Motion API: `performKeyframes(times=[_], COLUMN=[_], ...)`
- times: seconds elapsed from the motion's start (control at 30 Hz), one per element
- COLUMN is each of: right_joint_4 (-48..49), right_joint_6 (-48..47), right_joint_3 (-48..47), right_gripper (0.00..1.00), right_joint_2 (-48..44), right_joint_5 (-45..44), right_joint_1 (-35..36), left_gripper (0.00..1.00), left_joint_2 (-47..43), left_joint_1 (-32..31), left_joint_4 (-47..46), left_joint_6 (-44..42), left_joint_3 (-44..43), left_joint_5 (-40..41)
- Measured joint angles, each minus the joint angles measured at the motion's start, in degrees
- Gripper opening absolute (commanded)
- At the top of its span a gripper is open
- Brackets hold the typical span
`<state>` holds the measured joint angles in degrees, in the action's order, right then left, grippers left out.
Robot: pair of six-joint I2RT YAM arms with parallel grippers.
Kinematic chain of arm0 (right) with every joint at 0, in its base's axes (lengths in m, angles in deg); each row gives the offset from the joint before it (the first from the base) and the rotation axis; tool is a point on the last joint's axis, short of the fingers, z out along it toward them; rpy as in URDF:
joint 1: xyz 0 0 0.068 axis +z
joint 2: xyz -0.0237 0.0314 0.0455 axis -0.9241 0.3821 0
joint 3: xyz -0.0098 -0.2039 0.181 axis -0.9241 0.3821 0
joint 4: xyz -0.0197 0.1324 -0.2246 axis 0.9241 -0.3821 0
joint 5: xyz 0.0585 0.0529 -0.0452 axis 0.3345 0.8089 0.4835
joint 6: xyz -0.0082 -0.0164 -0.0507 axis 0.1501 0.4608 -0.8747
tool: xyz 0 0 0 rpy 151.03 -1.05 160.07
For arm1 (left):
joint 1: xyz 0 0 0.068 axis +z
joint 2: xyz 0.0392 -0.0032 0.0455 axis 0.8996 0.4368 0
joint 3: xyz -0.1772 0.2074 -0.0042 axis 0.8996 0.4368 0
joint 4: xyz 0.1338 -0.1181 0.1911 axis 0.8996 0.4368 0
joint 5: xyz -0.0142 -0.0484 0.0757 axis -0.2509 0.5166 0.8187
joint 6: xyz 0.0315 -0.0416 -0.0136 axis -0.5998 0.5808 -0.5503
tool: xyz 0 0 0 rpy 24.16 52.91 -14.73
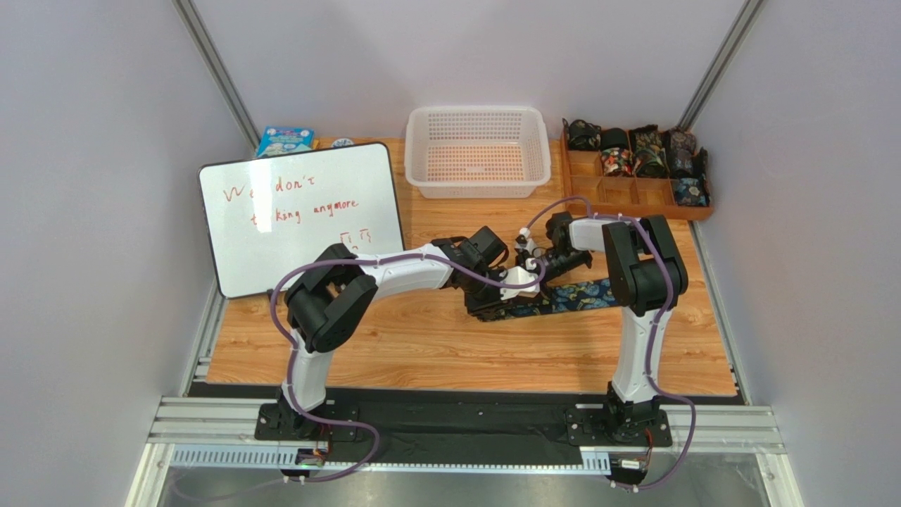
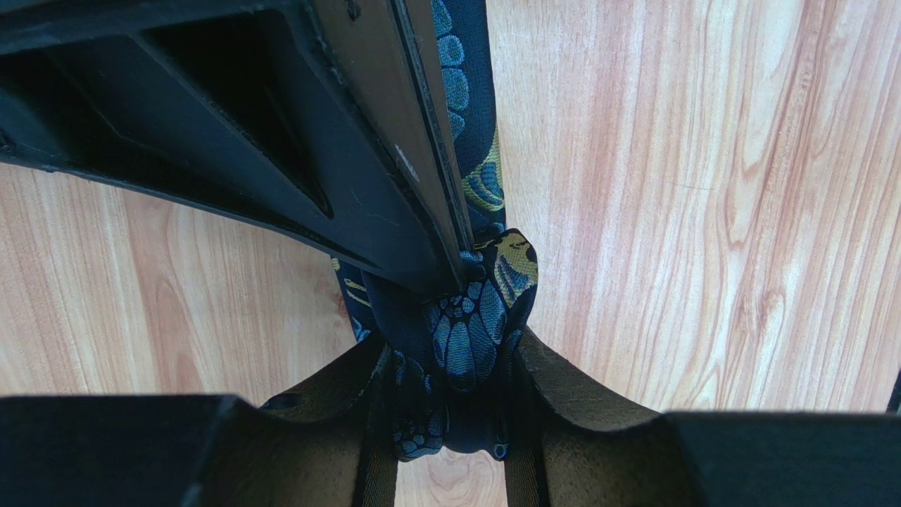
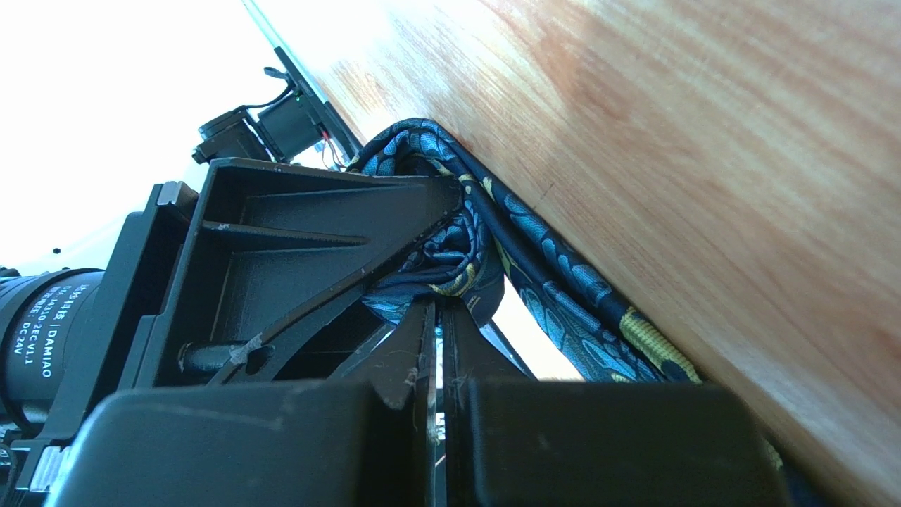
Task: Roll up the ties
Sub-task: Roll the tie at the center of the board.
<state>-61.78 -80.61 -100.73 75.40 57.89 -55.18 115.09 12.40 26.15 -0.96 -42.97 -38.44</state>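
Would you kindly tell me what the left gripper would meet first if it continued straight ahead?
The rolled end of the tie, sitting between the left gripper's fingers; just beyond it the right gripper, then probably the table. Depth is unclear.

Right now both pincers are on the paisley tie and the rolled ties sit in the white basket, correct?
No. The top view shows the white basket holding nothing; the rolled ties sit in the wooden tray to its right. The left pincer and the right pincer are on the paisley tie.
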Motion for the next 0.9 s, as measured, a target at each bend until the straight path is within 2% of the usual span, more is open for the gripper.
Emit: performKeyframes(times=[0.03,0.07,0.17,0.23,0.27,0.33,0.37,0.6,0.9], right_joint_4=[0.0,0.0,-0.1,-0.2,-0.2,-0.2,-0.1,-0.3,-1.5], right_joint_6=[0.0,0.0,0.0,0.0,0.0,-0.4,-0.7,-1.5,-1.5], right_joint_3=[0.0,0.0,0.0,0.0,0.0,-0.2,-0.2,-1.1,-2.5], right_gripper=[0.00,0.00,0.00,0.00,0.00,0.00,0.00,0.00,0.00], right_joint_2=[0.0,0.0,0.0,0.0,0.0,0.0,0.0,0.0,0.6], right_joint_5=[-0.1,-0.2,-0.6,-1.5,-2.4,-3.7,-4.5,-8.7,-10.7], right_joint_1=[0.0,0.0,-0.1,-0.2,-0.3,-0.4,-0.5,-0.7,-0.7], left_gripper=[0.31,0.39,0.50,0.53,0.64,0.66,0.74,0.79,0.81], left_joint_2=[0.0,0.0,0.0,-0.1,-0.2,-0.9,-1.6,-8.2,-11.9], left_joint_1=[0.1,0.2,0.4,0.7,1.0,1.6,2.1,5.4,5.2], left_joint_4=[0.0,0.0,0.0,0.0,0.0,-0.2,-0.3,-4.1,-21.4], left_joint_6=[0.0,0.0,0.1,0.3,0.7,1.3,2.0,6.3,10.1], left_joint_3=[0.0,0.0,0.0,0.0,0.1,0.9,1.6,6.9,17.9], left_joint_5=[0.0,0.0,-0.4,-1.1,-1.8,-2.9,-3.5,-6.4,-8.5])
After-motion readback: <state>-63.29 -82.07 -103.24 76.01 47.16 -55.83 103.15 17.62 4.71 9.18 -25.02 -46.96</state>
